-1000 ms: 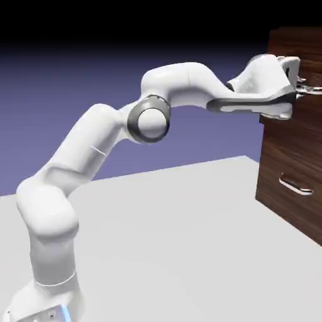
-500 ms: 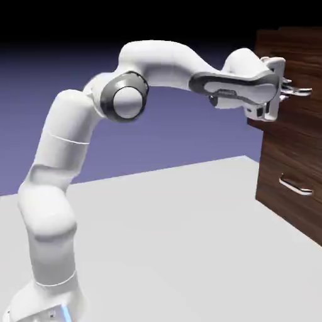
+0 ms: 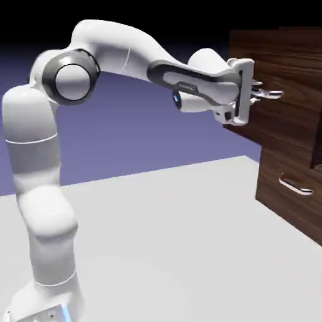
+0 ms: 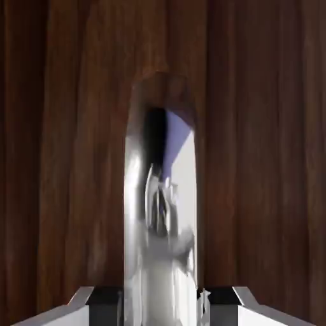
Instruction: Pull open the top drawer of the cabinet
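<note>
Gripper [image 3: 256, 94] pinching top drawer's silver handle [image 3: 272, 95], upper right of exterior view; top drawer [image 3: 283, 82] jutting out past lower drawer [image 3: 283, 170].

Dim backdrop, bright glare, blurred grain

Before you: cabinet [image 3: 289, 141], dark wood-grain, smooth, low sheen. Upper handle [image 4: 162, 223], polished silvery metal, mirror-glossy. Lower handle [image 3: 295, 184], shiny metal. Robot arm [image 3: 47, 214], smooth white, glossy; joint ring [image 3: 53, 72] grey, probably plastic. Tabletop [image 3: 170, 245], pale, matt.
</note>
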